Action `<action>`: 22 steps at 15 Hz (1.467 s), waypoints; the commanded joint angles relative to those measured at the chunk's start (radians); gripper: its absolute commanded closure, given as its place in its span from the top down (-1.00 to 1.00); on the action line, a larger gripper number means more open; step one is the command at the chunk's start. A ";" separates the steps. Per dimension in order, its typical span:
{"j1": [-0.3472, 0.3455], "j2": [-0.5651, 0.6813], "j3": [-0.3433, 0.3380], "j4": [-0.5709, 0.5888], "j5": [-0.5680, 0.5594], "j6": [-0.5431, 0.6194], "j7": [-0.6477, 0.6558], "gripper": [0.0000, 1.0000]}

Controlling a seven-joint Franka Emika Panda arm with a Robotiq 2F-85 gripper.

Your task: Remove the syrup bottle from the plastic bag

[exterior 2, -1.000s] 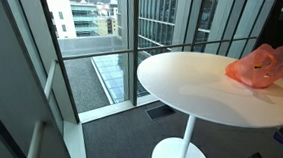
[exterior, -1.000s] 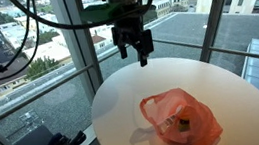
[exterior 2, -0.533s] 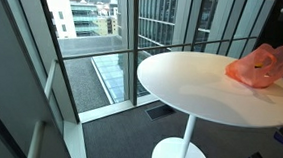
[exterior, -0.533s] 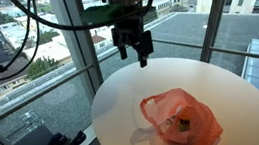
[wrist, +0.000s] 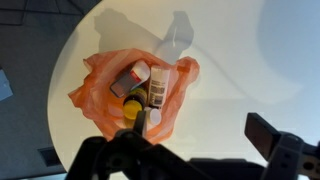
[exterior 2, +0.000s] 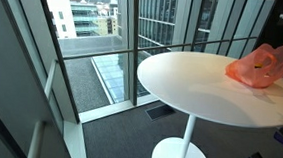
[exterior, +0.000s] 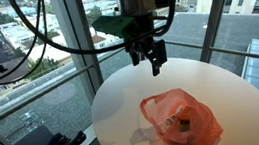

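Windows point(exterior: 12, 58) run floor to ceiling behind the setup, with city buildings outside; they show in both exterior views.

Round white table point(exterior: 228, 90) on a single pedestal. Your wrist view looks almost straight down on its top point(wrist: 235, 70).

Arm point(exterior: 135, 1) comes in from the top of an exterior view, cables looping off to the side. It does not show in the exterior view with the pedestal.

Bag point(exterior: 187, 110): orange, thin plastic, crumpled, lying on the table top. In an exterior view point(exterior 2: 263, 63) it sits close to the table's edge at the picture's right. In the wrist view the bag point(wrist: 95, 92) is open at the top and its contents are exposed.

Gripper point(exterior: 154, 61): pointing down, hanging above the table, well apart from the bag and touching nothing. In the wrist view the gripper point(wrist: 185, 152) has its fingers spread wide with nothing between them.

Contents, wrist view:
- white bottle point(wrist: 160, 85) with a printed label, lying on its side in the bag's mouth;
- syrup bottle point(wrist: 132, 112), taken to be the dark one with the yellow cap, inside the bag just beside the white bottle;
- a brownish container point(wrist: 130, 78) with a pale end, also inside. Its label is too small to read.
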 commanded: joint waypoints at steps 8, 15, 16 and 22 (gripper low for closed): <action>-0.052 0.122 -0.071 -0.036 0.089 0.174 -0.058 1.00; -0.096 0.194 -0.109 -0.031 0.178 0.200 -0.131 1.00; -0.102 0.203 -0.113 -0.029 0.190 0.201 -0.144 1.00; -0.124 0.240 -0.120 -0.018 0.223 0.201 -0.181 1.00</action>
